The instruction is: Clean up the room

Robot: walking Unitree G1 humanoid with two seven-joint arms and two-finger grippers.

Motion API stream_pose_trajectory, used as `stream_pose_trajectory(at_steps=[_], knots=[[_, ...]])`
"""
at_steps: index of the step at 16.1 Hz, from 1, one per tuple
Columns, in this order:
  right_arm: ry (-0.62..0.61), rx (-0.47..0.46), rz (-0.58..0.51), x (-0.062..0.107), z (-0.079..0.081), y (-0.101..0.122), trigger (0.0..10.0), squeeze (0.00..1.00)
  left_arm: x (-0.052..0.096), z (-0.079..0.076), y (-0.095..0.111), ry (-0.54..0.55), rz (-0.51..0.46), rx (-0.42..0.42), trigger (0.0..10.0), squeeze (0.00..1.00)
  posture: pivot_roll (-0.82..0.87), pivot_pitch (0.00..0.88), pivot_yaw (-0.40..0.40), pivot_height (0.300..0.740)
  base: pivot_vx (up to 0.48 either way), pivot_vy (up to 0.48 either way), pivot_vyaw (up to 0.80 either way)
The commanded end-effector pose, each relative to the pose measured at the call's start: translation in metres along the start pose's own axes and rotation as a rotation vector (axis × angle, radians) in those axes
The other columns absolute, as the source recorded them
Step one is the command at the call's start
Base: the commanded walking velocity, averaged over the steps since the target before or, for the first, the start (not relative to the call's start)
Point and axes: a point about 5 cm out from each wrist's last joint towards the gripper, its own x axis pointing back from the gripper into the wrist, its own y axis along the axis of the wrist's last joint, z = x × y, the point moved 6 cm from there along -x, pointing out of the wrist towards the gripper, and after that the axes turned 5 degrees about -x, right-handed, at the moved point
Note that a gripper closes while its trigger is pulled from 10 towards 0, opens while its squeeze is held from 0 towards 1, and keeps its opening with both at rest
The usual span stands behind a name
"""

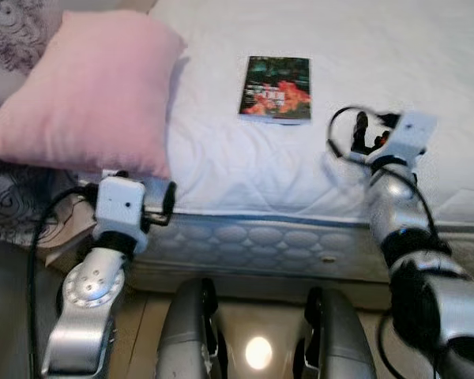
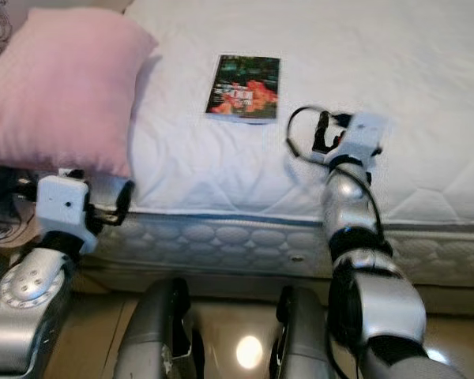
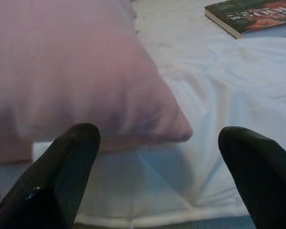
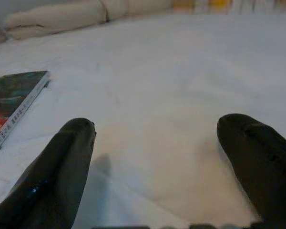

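Book [image 1: 276, 88] lying flat on white mattress [image 1: 379, 47]. Pink pillow [image 1: 87, 95] overhanging mattress edge. Left gripper [image 3: 157, 162] facing pillow, fingers spread, gripping nothing. Right gripper [image 4: 155, 157] hovering over mattress beside book, likewise released.

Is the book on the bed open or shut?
Shut. The book lies flat on the white mattress with its cover up; the left wrist view shows its closed page edge.

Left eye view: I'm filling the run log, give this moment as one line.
left claw: open, at pink square pillow | right claw: open, over white quilted mattress | dark-covered paperback book: flat, untouched
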Motion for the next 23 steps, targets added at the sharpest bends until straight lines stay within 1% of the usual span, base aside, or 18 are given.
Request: stream_pose_trajectory(at_steps=[1,2,4,5,6,7,9,10,11,12,13,15,16,18,19,21,22,23], knots=[[-0.022,0.062,-0.077,0.005,0.000,0.008,10.0,0.00,-0.003,-0.006,-0.002,-0.021,0.007,-0.003,10.0,0.00,0.24,0.164,0.076,0.583,0.000,0.000,0.00],[-0.049,0.132,-0.160,0.020,-0.002,0.011,10.0,0.00,-0.011,-0.019,0.000,-0.057,-0.008,0.021,10.0,0.00,0.17,0.137,0.071,0.583,0.000,0.000,0.00],[-0.043,0.191,-0.237,0.057,0.002,0.007,10.0,0.00,-0.028,-0.042,0.008,-0.125,-0.028,0.079,10.0,0.00,0.08,0.114,0.080,0.583,0.000,0.000,0.00],[-0.026,0.208,-0.260,0.074,0.007,0.006,10.0,0.00,-0.038,-0.052,0.012,-0.154,-0.023,0.135,10.0,0.00,0.03,0.101,0.092,0.583,0.000,0.000,0.00],[-0.011,0.223,-0.277,0.089,0.011,0.005,10.0,0.00,-0.048,-0.060,0.017,-0.180,-0.021,0.198,10.0,0.00,0.00,0.095,0.105,0.583,0.000,0.000,0.00],[-0.001,0.225,-0.276,0.096,0.013,0.003,10.0,0.00,-0.054,-0.064,0.021,-0.198,-0.022,0.215,10.0,0.00,-0.01,0.092,0.109,0.583,0.000,0.000,0.00],[-0.016,0.246,-0.246,0.121,0.014,-0.005,10.0,0.00,-0.077,-0.077,0.036,-0.244,-0.036,0.288,10.0,0.00,-0.07,0.082,0.137,0.583,0.000,0.000,0.00],[-0.031,0.258,-0.242,0.128,0.013,-0.004,10.0,0.00,-0.086,-0.087,0.047,-0.278,-0.047,0.322,10.0,0.00,-0.11,0.080,0.154,0.583,0.000,0.000,0.00],[-0.035,0.262,-0.239,0.129,0.013,-0.003,10.0,0.00,-0.088,-0.089,0.050,-0.287,-0.055,0.311,10.0,0.00,-0.12,0.077,0.158,0.583,0.000,0.000,0.00],[-0.040,0.270,-0.232,0.131,0.011,-0.001,10.0,0.00,-0.090,-0.091,0.047,-0.289,-0.042,0.229,10.0,0.00,-0.13,0.074,0.162,0.583,0.000,0.000,0.00],[-0.042,0.276,-0.232,0.130,0.009,0.000,10.0,0.00,-0.090,-0.090,0.040,-0.280,-0.030,0.218,10.0,0.00,-0.13,0.065,0.160,0.583,0.000,0.000,0.00],[-0.045,0.284,-0.232,0.129,0.008,0.002,10.0,0.00,-0.091,-0.094,0.037,-0.284,-0.022,0.237,10.0,0.00,-0.13,0.063,0.158,0.583,0.000,0.000,0.00],[-0.050,0.289,-0.224,0.130,0.007,0.002,10.0,0.00,-0.098,-0.099,0.041,-0.287,-0.031,0.249,10.0,0.00,-0.12,0.069,0.154,0.583,0.000,0.000,0.00],[-0.042,0.285,-0.225,0.136,0.011,0.004,10.0,0.00,-0.117,-0.095,0.036,-0.241,-0.001,0.278,10.0,0.00,-0.14,0.089,0.162,0.583,0.000,0.000,0.00],[-0.035,0.283,-0.225,0.143,0.012,0.006,10.0,0.00,-0.128,-0.089,0.030,-0.207,0.039,0.294,10.0,0.00,-0.15,0.111,0.167,0.583,0.000,0.000,0.00],[-0.011,0.270,-0.215,0.156,0.013,0.007,10.0,0.00,-0.137,-0.082,0.021,-0.160,0.094,0.335,10.0,0.00,-0.19,0.159,0.174,0.583,0.000,0.000,0.00],[0.017,0.267,-0.197,0.169,0.014,0.007,10.0,0.00,-0.145,-0.074,0.014,-0.106,0.145,0.390,10.0,0.00,-0.23,0.194,0.170,0.583,0.000,0.000,0.00],[0.032,0.272,-0.186,0.178,0.014,0.007,10.0,0.00,-0.148,-0.071,0.011,-0.082,0.170,0.426,10.0,0.00,-0.26,0.219,0.165,0.583,0.000,0.000,0.00]])
